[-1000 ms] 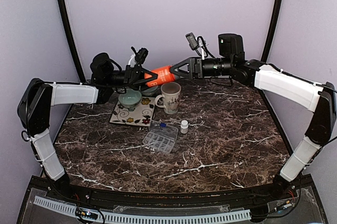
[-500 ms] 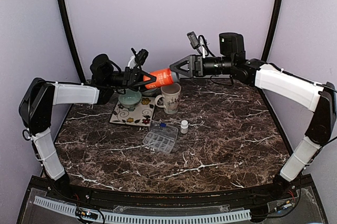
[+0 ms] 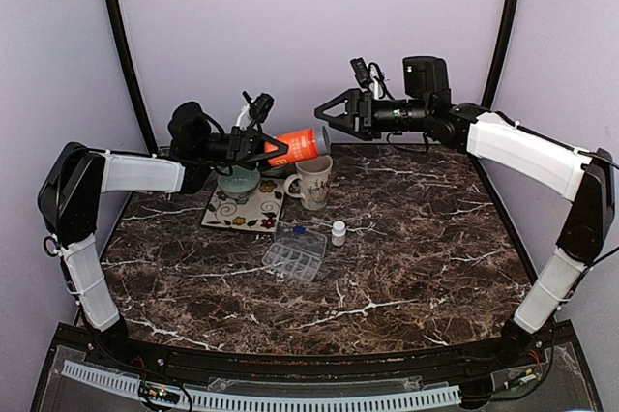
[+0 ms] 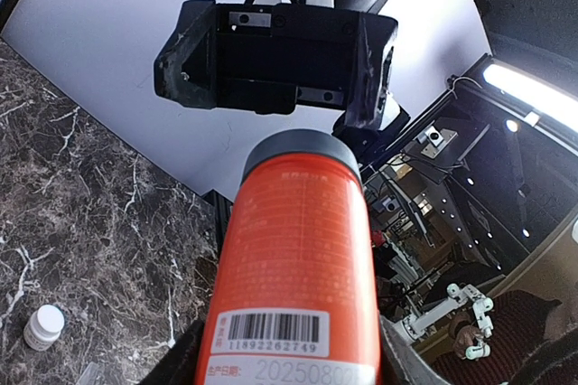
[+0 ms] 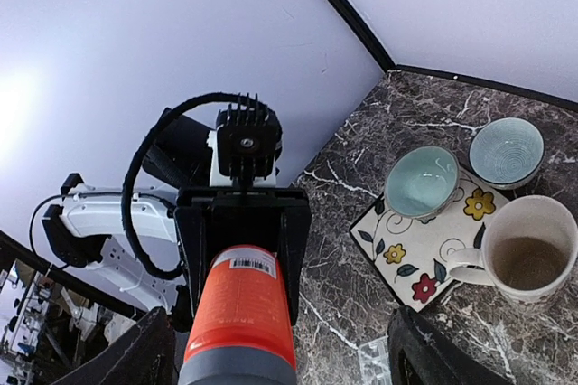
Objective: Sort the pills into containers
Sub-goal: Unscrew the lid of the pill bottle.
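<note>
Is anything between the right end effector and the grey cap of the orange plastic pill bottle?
Nothing visible: only air lies between the open right end effector and the grey cap of the orange plastic pill bottle.

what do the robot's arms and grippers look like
The left arm and right arm have white shells between black joints. The left gripper and right gripper are black, with triangular open-frame fingers. A black cable loops over the left wrist.

Both arms raised, forearms level, reaching inward toward each other. Left gripper horizontal, fingers clamped on orange bottle. Right gripper facing it, fingers spread wide, gripping nothing.
</note>
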You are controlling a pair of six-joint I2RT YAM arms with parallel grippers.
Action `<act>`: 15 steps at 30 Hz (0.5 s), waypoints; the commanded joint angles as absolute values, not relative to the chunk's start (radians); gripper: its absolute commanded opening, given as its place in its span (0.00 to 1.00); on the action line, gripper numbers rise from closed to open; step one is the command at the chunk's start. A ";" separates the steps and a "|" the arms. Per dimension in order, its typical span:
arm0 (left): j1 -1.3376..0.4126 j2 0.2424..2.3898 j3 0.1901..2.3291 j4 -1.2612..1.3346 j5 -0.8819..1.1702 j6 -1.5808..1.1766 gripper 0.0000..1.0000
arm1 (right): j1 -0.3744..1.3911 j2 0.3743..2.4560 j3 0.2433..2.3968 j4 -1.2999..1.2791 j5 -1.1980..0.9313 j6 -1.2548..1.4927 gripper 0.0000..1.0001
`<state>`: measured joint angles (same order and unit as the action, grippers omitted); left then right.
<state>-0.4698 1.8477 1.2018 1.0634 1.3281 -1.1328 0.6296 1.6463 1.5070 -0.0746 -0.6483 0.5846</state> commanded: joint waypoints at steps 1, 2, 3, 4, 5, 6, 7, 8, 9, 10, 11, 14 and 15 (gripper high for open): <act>-0.470 1.781 1.198 0.981 1.312 -0.986 0.13 | 0.621 1.682 1.583 -0.155 -0.620 0.710 0.81; -0.470 1.772 1.199 0.935 1.302 -0.945 0.13 | 0.622 1.685 1.591 -0.177 -0.616 0.721 0.81; -0.471 1.758 1.199 0.876 1.291 -0.903 0.13 | 0.621 1.686 1.593 -0.194 -0.612 0.734 0.81; -0.471 1.749 1.199 0.837 1.281 -0.867 0.13 | 0.620 1.685 1.591 -0.204 -0.610 0.745 0.81; -0.471 1.743 1.199 0.805 1.272 -0.838 0.13 | 0.621 1.682 1.589 -0.213 -0.607 0.759 0.81; -0.471 1.739 1.200 0.780 1.264 -0.815 0.13 | 0.621 1.681 1.586 -0.221 -0.604 0.772 0.81; -0.471 1.736 1.201 0.763 1.258 -0.797 0.13 | 0.620 1.679 1.583 -0.228 -0.602 0.782 0.81; -0.471 1.735 1.201 0.755 1.254 -0.788 0.13 | 0.620 1.676 1.581 -0.237 -0.600 0.789 0.81; -0.471 1.735 1.202 0.751 1.252 -0.784 0.13 | 0.620 1.672 1.576 -0.243 -0.597 0.796 0.81; -0.471 1.735 1.204 0.744 1.251 -0.778 0.13 | 0.620 1.667 1.567 -0.247 -0.598 0.804 0.81; -0.470 1.735 1.207 0.735 1.247 -0.770 0.13 | 0.620 1.661 1.560 -0.246 -0.598 0.812 0.81; -0.471 1.735 1.218 0.705 1.245 -0.751 0.13 | 0.621 1.647 1.526 -0.224 -0.614 0.844 0.81; -0.470 1.735 1.219 0.701 1.246 -0.749 0.13 | 0.620 1.643 1.516 -0.214 -0.618 0.853 0.81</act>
